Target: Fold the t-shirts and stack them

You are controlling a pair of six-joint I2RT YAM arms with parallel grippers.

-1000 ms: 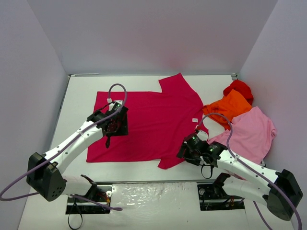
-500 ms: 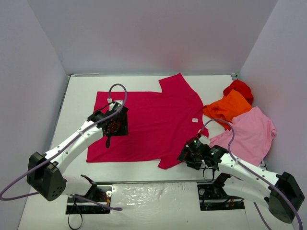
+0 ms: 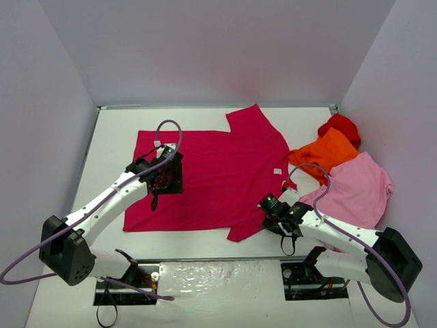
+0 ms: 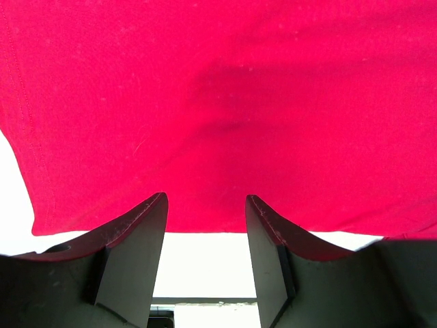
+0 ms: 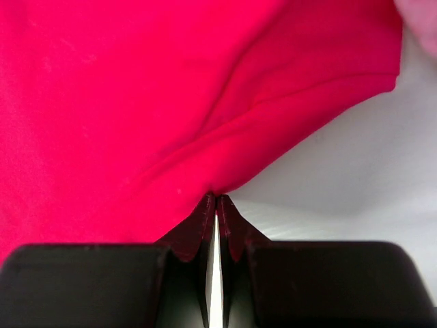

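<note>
The white desk (image 3: pixel 116 137) carries the raspberry-red t-shirt (image 3: pixel 212 178), spread flat at its middle (a white tag (image 3: pixel 278 171) at the collar). The right gripper (image 5: pixel 216 199) is pressed together, pinching a fold by the near sleeve. The left gripper (image 4: pixel 205 198) hangs spread over the shirt's left part. An orange t-shirt (image 3: pixel 328 152), a pale pink t-shirt (image 3: pixel 355 191) and a bright red t-shirt (image 3: pixel 340 126) lie heaped at the right.

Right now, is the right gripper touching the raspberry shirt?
Touching. The right wrist view shows the right gripper shut on the raspberry shirt, with the cloth's edge puckered right into the closed tips.
</note>
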